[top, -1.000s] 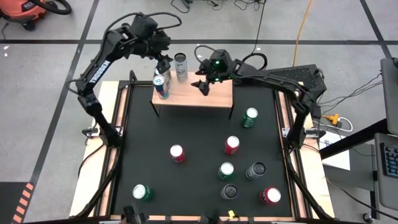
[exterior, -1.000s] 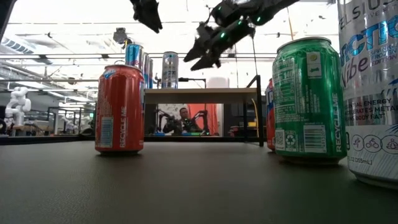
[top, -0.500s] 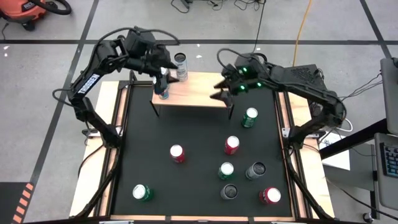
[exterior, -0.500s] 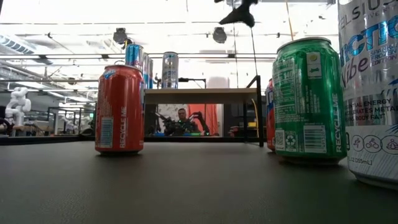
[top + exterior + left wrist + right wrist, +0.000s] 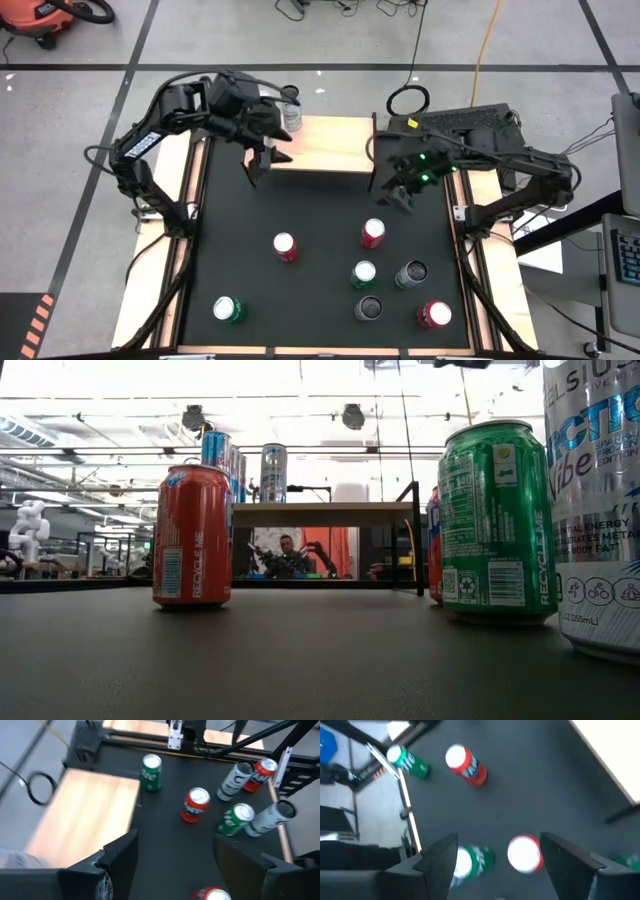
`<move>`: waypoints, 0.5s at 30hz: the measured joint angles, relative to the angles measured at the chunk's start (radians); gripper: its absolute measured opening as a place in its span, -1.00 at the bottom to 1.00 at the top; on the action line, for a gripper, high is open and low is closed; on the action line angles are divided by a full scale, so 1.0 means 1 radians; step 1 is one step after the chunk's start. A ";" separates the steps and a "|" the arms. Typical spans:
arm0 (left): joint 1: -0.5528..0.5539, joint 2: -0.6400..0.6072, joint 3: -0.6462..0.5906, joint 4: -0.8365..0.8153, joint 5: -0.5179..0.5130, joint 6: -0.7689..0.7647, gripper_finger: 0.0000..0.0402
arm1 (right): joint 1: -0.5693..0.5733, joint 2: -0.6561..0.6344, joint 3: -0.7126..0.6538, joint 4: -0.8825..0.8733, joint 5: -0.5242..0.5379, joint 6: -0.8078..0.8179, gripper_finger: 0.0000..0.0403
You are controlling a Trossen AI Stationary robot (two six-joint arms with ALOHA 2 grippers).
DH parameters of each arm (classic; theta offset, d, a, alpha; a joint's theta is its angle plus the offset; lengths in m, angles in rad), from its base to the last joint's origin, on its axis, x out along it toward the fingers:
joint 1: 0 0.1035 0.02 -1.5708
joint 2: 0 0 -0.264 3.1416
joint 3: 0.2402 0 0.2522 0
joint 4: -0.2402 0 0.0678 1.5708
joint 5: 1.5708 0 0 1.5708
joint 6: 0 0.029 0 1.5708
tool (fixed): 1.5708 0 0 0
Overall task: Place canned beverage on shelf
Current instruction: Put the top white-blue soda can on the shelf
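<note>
I see the right gripper [image 5: 395, 190] in the high view right of centre, just off the shelf's right end, above the black tabletop [image 5: 320, 280]. Its fingers are parted with nothing between them; its wrist view shows both dark fingers [image 5: 437, 857] spread over the mat with a red can and a green can below the gap. It hides whatever sits directly under it, but a green can stands there.

Left gripper [image 5: 268, 155] sits at upper left of the high view, over the shelf's left end. Fingers are apart and empty; its wrist view shows the gap over the mat beside the wood board.

The shelf [image 5: 335, 145] is at upper centre of the high view, a light wood board, mostly bare on top. One silver can [image 5: 291, 112] shows at its back left edge, partly under the left arm. In the low view at least three tall cans stand on the shelf [image 5: 330, 510] top, among them a silver one [image 5: 273, 472] and a blue one [image 5: 215, 448] behind the near red can.

Loose cans on the mat, high view:
- red can [image 5: 284, 245], left of centre
- red can [image 5: 373, 232], just below the right gripper
- green can [image 5: 364, 273], near that
- grey can [image 5: 411, 273], right of the green one
- dark can [image 5: 368, 307], lower centre
- red can [image 5: 434, 314], lower right
- green can [image 5: 227, 309], lower left

A person [image 5: 288, 552] shows under the shelf in the low view, in the room behind.
</note>
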 joint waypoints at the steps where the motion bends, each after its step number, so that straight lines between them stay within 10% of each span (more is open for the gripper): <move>1: -0.008 0.000 0.000 -0.008 -0.001 -0.028 0.26 | 0.015 -0.007 0.000 -0.029 0.001 0.006 0.28; 15: -0.236 0.003 0.000 -0.019 -0.194 -0.253 0.26 | 0.263 -0.133 -0.001 -0.410 0.001 -0.120 0.28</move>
